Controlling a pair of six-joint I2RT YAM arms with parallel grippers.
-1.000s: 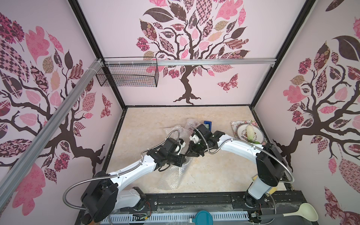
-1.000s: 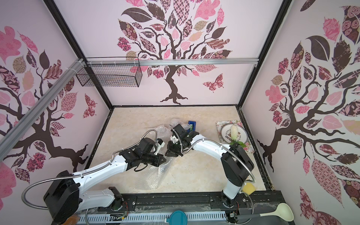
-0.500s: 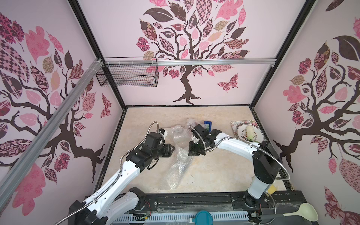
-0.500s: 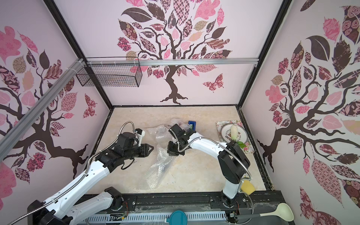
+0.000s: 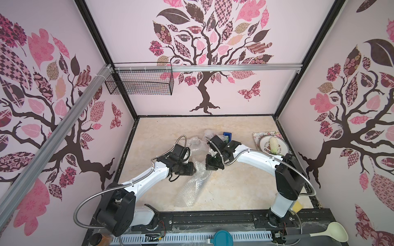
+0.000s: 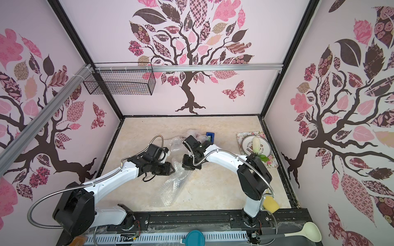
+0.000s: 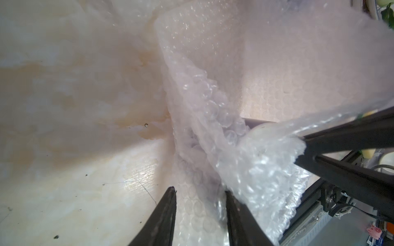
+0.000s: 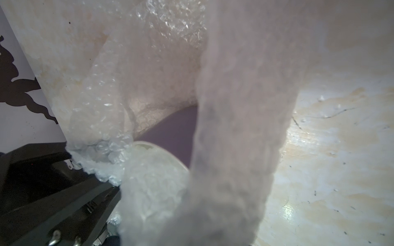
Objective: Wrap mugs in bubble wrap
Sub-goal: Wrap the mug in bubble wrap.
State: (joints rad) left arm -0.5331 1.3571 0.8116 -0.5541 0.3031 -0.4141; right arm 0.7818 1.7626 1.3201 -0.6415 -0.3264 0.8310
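Bubble wrap (image 7: 213, 119) between parted left tool (image 7: 199, 190) fingers.

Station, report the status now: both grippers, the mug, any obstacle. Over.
Left gripper open over bubble wrap. Right gripper shut on its edge. Lavender mug partly covered, wrap loose. Hanging fold blocks right wrist view.
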